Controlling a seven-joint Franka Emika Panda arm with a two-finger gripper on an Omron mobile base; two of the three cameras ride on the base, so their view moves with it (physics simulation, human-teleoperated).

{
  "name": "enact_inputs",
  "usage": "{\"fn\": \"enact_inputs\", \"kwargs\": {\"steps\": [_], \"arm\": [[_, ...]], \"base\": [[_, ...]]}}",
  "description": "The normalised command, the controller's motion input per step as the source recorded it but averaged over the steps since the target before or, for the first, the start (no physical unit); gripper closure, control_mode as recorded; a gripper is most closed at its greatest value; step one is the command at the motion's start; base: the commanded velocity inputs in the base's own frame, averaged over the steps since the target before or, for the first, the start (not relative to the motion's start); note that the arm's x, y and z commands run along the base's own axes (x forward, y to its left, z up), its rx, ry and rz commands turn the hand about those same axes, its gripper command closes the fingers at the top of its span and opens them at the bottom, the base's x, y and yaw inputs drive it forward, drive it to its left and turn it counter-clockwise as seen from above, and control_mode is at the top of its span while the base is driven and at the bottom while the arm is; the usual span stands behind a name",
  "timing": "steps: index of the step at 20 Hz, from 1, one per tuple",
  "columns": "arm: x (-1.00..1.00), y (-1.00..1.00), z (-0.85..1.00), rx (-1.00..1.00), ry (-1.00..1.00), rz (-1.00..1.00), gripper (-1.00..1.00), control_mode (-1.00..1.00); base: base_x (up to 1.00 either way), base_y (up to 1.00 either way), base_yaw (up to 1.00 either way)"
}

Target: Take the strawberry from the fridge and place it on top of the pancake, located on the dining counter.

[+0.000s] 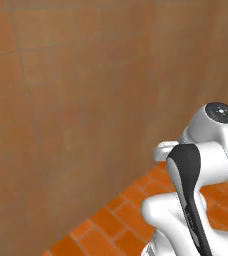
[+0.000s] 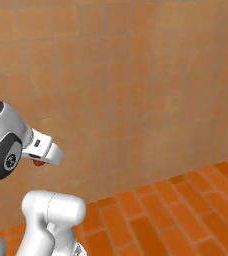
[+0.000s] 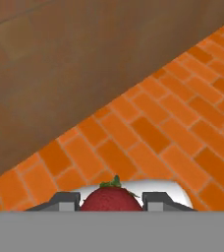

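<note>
**Strawberry in hand, pancake yet to come**

The pick looks done: the strawberry (image 3: 111,198) sits at 6 o'clock in the hand view, clamped between the fingers (image 3: 68,201), which are nearly closed on it. Around it are a brown tiled wall (image 1: 61,100) and an orange brick floor (image 3: 173,118). What is left is reaching the dining counter and setting the berry on the pancake.

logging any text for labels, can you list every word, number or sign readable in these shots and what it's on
None: no words, numbers or signs can be read in any view.
The brown wall carries only faint tile lines.
The orange brick floor is bare of marks.
The strawberry, held in the shut gripper, has no label.
The dark round cap on the arm's joint shows small pale marks, too small to read.
</note>
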Motion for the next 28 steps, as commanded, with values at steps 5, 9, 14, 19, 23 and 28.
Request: {"fn": "enact_inputs", "kwargs": {"steps": [5,9,14,19,23,28], "arm": [[0.0,0.0,0.0,0.0,0.0,0.0,1.0,1.0],[0.0,0.0,0.0,0.0,0.0,0.0,1.0,1.0],[0.0,0.0,0.0,0.0,0.0,0.0,1.0,1.0],[0.0,0.0,0.0,0.0,0.0,0.0,1.0,1.0],[0.0,0.0,0.0,0.0,0.0,0.0,1.0,1.0],[0.0,0.0,0.0,0.0,0.0,0.0,1.0,1.0]], "base": [[0.0,-0.32,-0.93],[0.0,-0.34,-0.92],[0.0,-0.34,-0.91],[0.15,-0.18,-0.88],[0.87,0.28,-0.67],[1.0,0.74,-0.48]]}}
